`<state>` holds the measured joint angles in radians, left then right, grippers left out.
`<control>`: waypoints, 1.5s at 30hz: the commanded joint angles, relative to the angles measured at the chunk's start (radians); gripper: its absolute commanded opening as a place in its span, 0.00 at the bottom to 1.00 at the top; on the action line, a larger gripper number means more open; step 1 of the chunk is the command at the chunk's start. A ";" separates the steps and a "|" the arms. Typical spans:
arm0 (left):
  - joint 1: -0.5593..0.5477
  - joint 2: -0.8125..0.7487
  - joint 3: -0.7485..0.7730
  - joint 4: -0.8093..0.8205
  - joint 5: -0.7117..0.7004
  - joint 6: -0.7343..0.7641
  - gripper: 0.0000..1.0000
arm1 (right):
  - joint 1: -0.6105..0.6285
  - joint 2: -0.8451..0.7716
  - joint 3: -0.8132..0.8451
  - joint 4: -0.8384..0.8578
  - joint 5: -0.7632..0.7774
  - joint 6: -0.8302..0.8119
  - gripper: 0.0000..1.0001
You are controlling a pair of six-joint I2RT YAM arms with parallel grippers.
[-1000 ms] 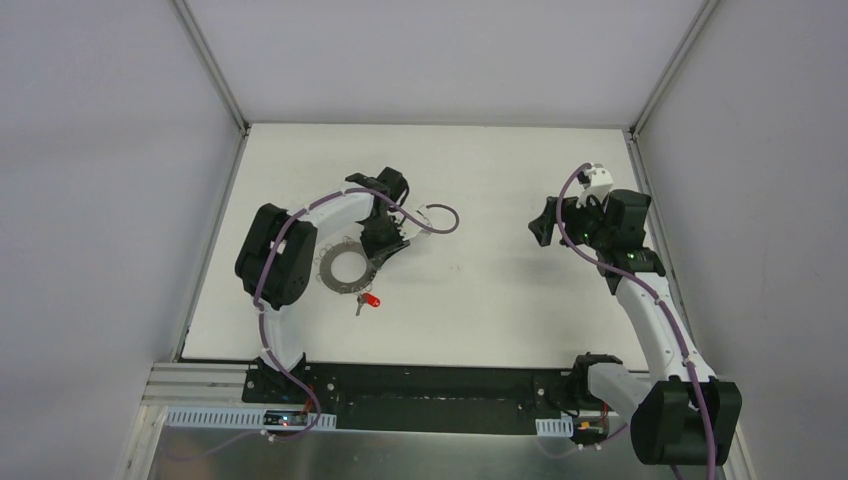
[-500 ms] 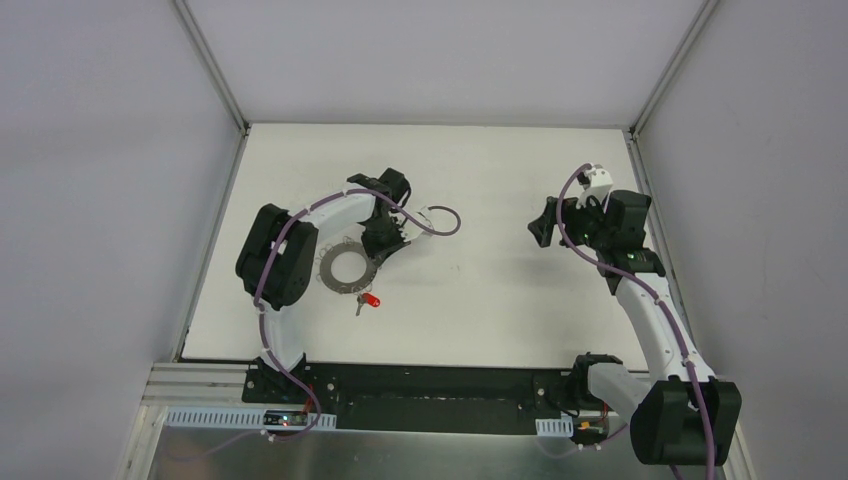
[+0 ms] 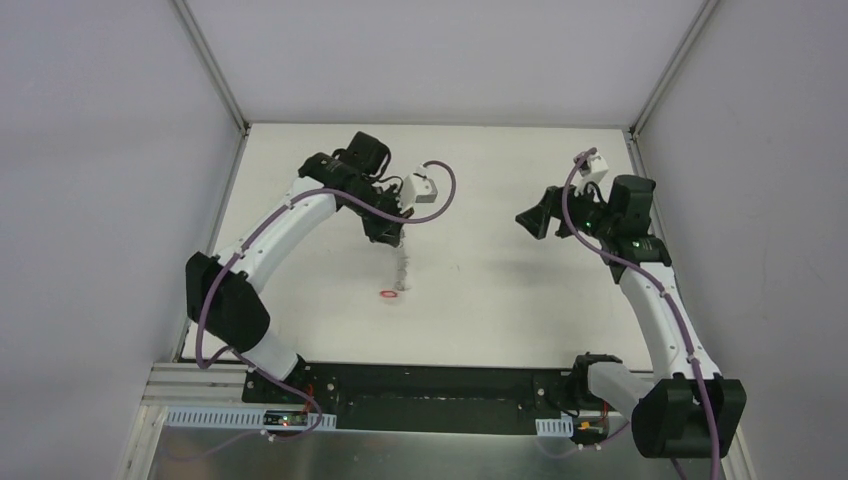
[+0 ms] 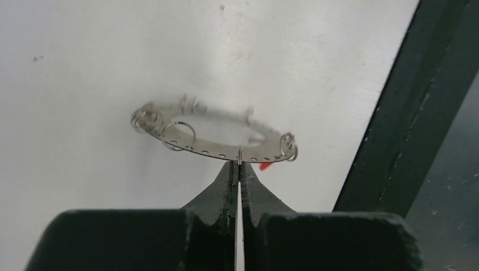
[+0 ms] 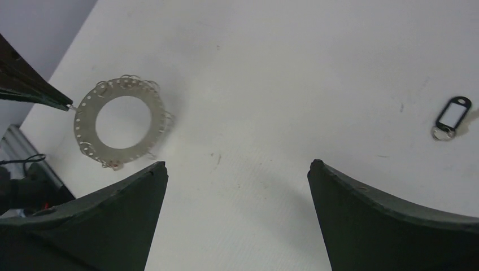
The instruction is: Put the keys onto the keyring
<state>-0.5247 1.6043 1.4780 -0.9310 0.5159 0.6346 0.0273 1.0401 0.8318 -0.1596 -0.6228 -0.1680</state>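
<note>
With left gripper pinched tight on the rim of the keyring, holds that ring up off the table left of centre, a red key head showing just beneath it, and right gripper wide open, empty, well apart at the right.

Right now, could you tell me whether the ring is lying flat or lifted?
Lifted: the left pincer grips the ring by its rim, clear of the table.
</note>
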 commanded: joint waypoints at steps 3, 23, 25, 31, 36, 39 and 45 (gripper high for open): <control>-0.012 -0.079 0.115 -0.042 0.310 -0.090 0.00 | 0.098 0.073 0.219 -0.088 -0.227 -0.006 1.00; -0.013 -0.118 0.082 0.659 0.628 -0.902 0.00 | 0.440 0.293 0.556 -0.320 -0.473 -0.174 0.42; -0.013 -0.114 0.068 0.703 0.638 -0.940 0.00 | 0.448 0.307 0.572 -0.344 -0.476 -0.197 0.37; -0.012 -0.095 0.066 0.717 0.658 -0.961 0.00 | 0.450 0.321 0.599 -0.389 -0.474 -0.242 0.33; -0.012 -0.090 0.068 0.653 0.654 -0.892 0.00 | 0.448 0.311 0.609 -0.414 -0.452 -0.264 0.33; -0.012 -0.094 0.075 0.576 0.627 -0.815 0.00 | 0.448 0.299 0.615 -0.445 -0.414 -0.297 0.33; -0.024 -0.106 0.122 0.341 0.529 -0.595 0.00 | 0.448 0.258 0.608 -0.471 -0.332 -0.338 0.34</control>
<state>-0.5289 1.5204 1.5429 -0.4324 1.0889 -0.1406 0.4721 1.3540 1.4029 -0.6044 -1.0008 -0.4480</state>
